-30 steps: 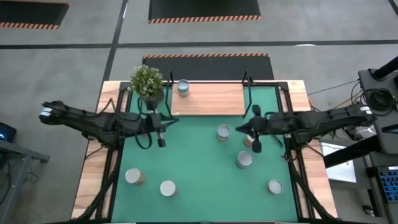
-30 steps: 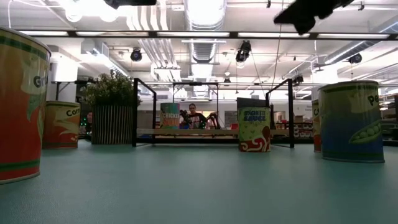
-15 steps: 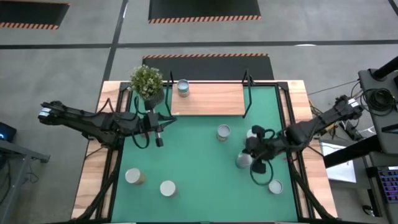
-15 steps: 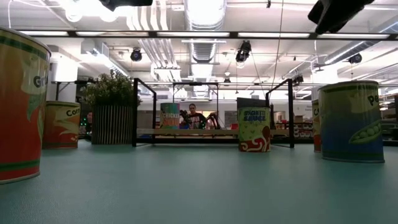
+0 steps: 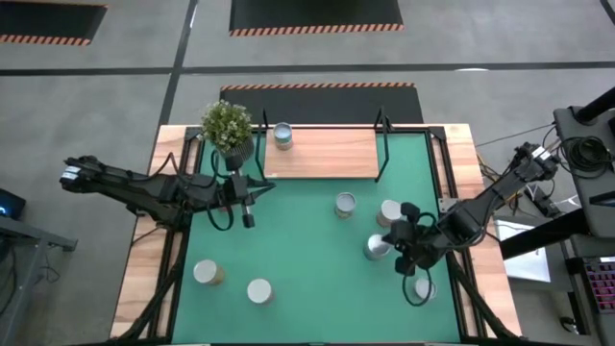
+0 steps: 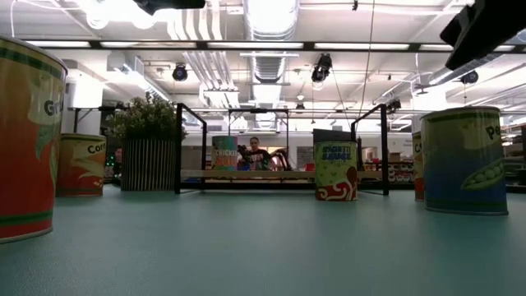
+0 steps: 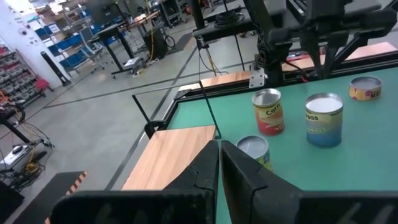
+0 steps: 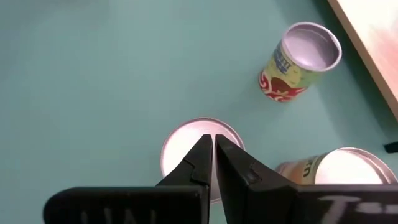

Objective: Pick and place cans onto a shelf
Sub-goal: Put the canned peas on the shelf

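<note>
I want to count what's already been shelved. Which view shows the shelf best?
The high view: the whole shelf lies open from above, with one can on it near its left end. The low view sees it edge-on, far off. The left wrist view catches one part of the board; the right wrist view only a corner.

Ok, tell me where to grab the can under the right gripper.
Probably from straight above: open the shut right gripper and close across the can at its round side wall just below the silver top. It stands upright with another can close by.

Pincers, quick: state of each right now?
Left pincer: shut, empty, near the shelf.
Right pincer: shut, empty, above a can.
</note>
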`<move>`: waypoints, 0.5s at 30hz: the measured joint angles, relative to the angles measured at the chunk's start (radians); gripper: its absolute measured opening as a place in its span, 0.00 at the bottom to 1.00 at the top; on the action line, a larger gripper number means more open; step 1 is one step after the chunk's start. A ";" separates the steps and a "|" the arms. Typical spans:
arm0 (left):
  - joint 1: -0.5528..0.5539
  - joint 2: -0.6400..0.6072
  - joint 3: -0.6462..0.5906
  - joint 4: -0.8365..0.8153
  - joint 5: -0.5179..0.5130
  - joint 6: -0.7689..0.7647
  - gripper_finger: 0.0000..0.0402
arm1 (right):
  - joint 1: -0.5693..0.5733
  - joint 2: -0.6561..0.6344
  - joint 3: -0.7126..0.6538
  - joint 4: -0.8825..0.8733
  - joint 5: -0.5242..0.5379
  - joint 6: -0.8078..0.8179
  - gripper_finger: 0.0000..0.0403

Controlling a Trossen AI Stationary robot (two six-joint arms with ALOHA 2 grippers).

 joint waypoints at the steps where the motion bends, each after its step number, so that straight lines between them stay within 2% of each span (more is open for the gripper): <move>1: 0.000 0.000 0.000 0.001 0.000 0.000 0.00 | 0.000 -0.007 -0.008 0.007 0.000 0.012 0.02; 9: 0.000 0.000 0.000 0.003 0.000 0.000 0.00 | -0.013 0.012 -0.024 0.007 -0.021 0.114 0.05; 12: 0.000 0.000 0.000 0.005 0.000 0.001 0.00 | -0.013 0.024 -0.024 0.007 -0.035 0.115 0.12; 15: 0.000 0.000 0.000 0.006 0.000 0.004 0.00 | -0.013 0.033 -0.024 0.007 -0.034 0.115 0.25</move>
